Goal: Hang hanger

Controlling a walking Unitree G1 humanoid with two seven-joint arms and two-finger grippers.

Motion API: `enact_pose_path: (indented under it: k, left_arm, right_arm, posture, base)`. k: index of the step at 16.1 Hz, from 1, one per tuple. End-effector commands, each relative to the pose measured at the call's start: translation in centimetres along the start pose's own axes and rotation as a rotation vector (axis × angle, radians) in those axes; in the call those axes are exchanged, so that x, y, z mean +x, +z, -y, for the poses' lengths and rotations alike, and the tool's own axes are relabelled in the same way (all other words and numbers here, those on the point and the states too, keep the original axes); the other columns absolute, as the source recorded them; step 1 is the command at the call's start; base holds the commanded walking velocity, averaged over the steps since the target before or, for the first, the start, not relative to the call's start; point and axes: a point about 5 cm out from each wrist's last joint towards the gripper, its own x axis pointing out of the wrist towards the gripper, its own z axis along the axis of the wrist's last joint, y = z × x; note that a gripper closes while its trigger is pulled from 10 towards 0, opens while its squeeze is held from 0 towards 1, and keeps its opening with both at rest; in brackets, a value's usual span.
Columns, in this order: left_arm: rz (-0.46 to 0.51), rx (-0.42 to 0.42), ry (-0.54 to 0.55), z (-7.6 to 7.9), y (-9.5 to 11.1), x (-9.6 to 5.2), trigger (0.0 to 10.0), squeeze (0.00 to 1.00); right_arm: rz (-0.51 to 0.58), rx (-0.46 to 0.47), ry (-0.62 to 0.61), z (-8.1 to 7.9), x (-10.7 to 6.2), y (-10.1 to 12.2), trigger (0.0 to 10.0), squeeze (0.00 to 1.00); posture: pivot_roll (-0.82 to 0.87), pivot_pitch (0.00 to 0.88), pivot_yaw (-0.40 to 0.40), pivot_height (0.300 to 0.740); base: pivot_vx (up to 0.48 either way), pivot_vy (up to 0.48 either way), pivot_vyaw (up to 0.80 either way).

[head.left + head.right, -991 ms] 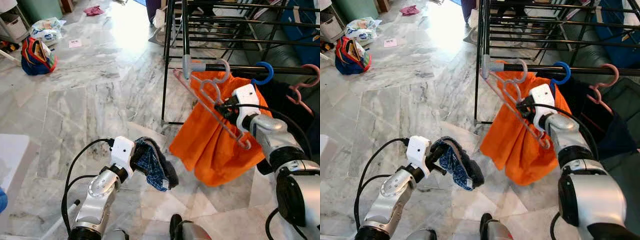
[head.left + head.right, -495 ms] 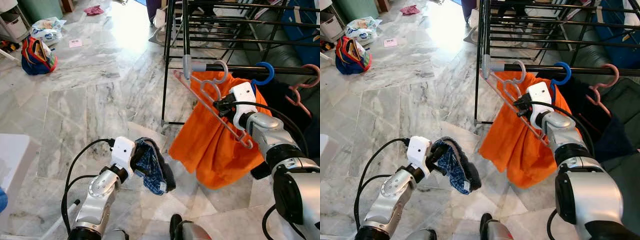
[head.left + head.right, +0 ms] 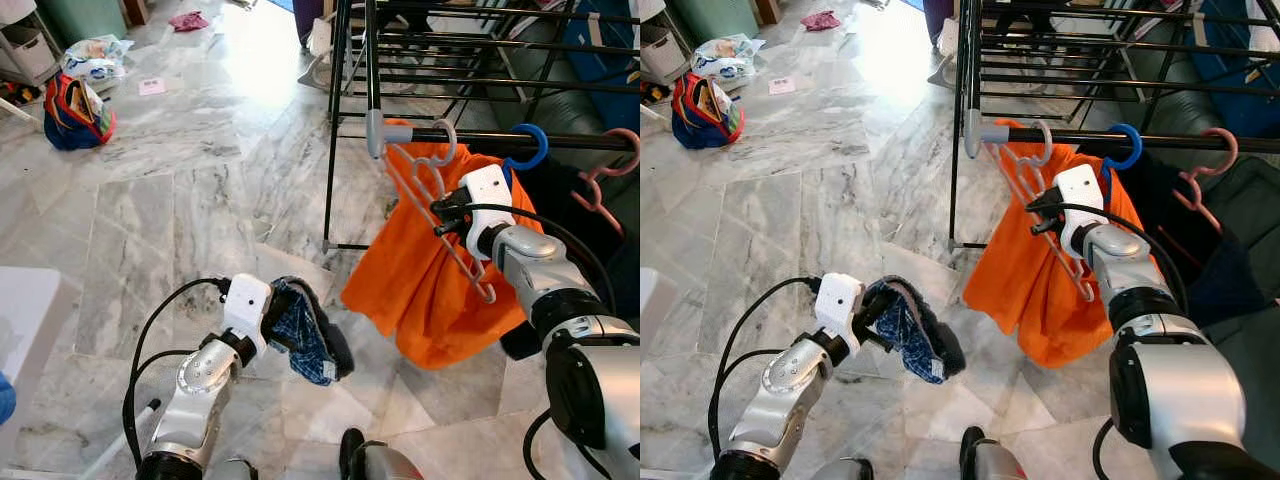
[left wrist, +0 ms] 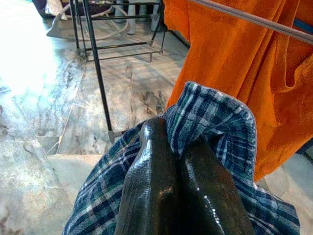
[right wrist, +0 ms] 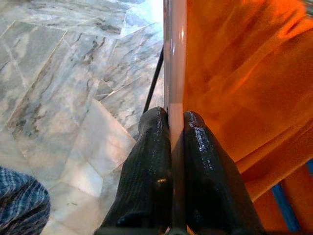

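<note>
The right end effector (image 3: 440, 215) is clamped tight on the slanted bar of the pink hanger (image 3: 436, 222); in the right wrist view both fingers (image 5: 146, 171) press against that bar with no gap visible. The hanger is empty, and its hook (image 3: 443, 140) sits over the black rail (image 3: 520, 140) of the drying rack (image 3: 345, 110), close to the rail's grey end cap (image 3: 377, 132). A blue hook (image 3: 530, 145) and another pink hook (image 3: 610, 160) hang further along the same rail.

The left end effector (image 3: 272, 318) is held low over the marble floor (image 3: 150, 220), its fingers closed on a blue checked cloth (image 3: 305, 335).

Risks noted:
- The hook rests very near the rail's open end. A sideways pull on release could, in my judgement, slide it off the cap and drop hanger and cloth to the floor.
- The hanger hangs tilted. If let go while skewed, it is likely to swing, and the cloth may slip down the sloping bar.
- The fingers grip a thin, smooth bar. A withdrawal not in line with the bar could drag the hanger along or twist the hook off its seat.
- Whether the hook is fully seated over the rail cannot be confirmed from these views.
</note>
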Motion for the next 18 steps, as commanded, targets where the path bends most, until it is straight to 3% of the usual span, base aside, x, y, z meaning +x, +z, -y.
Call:
enact_pose_path:
  k: [1,4,7,8,9,10,11,13,15,17,18]
  left_arm:
    - [0.005,0.018,0.002,0.0,0.2,0.0,10.0,0.00]
    - [0.010,0.018,0.013,0.1,0.0,0.0,10.0,0.00]
    - [0.014,0.020,0.011,0.6,0.2,0.5,10.0,0.00]
    - [0.025,0.028,0.016,0.7,0.5,0.8,10.0,0.00]
    - [0.040,0.036,0.018,0.7,0.8,0.8,10.0,0.00]
    - [0.052,0.052,0.028,0.5,1.1,0.8,10.0,0.00]
    - [0.060,0.080,0.048,-0.2,1.4,0.9,10.0,0.00]
    - [0.073,0.117,0.114,-1.8,1.9,1.0,10.0,0.00]
    - [0.091,0.149,0.194,-3.4,2.7,1.4,10.0,0.00]
    - [0.105,0.201,0.230,-4.1,3.3,1.7,10.0,0.00]
    - [0.093,0.264,0.260,-4.4,3.3,1.8,10.0,0.00]
  right_arm:
    - [0.032,-0.010,-0.025,0.5,-0.1,0.6,0.0,0.00]
    - [0.123,-0.017,-0.050,0.7,-0.3,1.6,0.0,0.00]
    - [0.164,0.009,-0.086,0.8,-1.0,0.4,0.0,0.00]
    - [0.182,0.010,-0.105,0.6,-1.7,-0.9,0.7,0.00]
    - [0.189,0.044,-0.129,0.2,-2.4,-2.2,2.8,0.00]
    - [0.199,0.053,-0.147,-0.3,-3.1,-3.0,3.2,0.00]
    - [0.208,0.071,-0.160,-1.2,-3.7,-3.7,4.4,0.00]
    - [0.221,0.158,-0.166,-3.2,-4.6,-4.5,4.8,0.00]
    - [0.237,0.164,-0.150,-5.6,-5.6,-4.9,8.6,0.00]
    - [0.227,0.168,-0.092,-7.4,-6.2,-5.2,10.0,0.00]
    - [0.210,0.181,-0.056,-8.1,-6.5,-5.3,10.0,0.00]
  posture:
    - [0.14,0.196,-0.047,0.740]
    - [0.12,0.187,-0.039,0.740]
    - [0.07,0.193,-0.030,0.740]
    - [0.04,0.195,-0.029,0.740]
    - [0.02,0.194,-0.032,0.740]
    - [0.02,0.196,-0.036,0.740]
    - [0.02,0.187,-0.043,0.740]
    - [0.02,0.166,-0.046,0.740]
    - [0.04,0.145,-0.044,0.740]
    - [0.04,0.125,-0.059,0.740]
    - [0.04,0.123,-0.065,0.740]
  base:
    - [0.000,0.000,0.00]
    - [0.000,0.000,0.00]
    - [0.000,0.000,0.00]
    - [0.000,0.000,0.00]
    - [0.000,0.000,0.00]
    - [0.000,0.000,0.00]
    - [0.000,0.000,0.00]
    - [0.000,0.000,0.00]
    - [0.000,0.000,0.00]
    - [0.000,0.000,0.00]
    - [0.000,0.000,0.00]
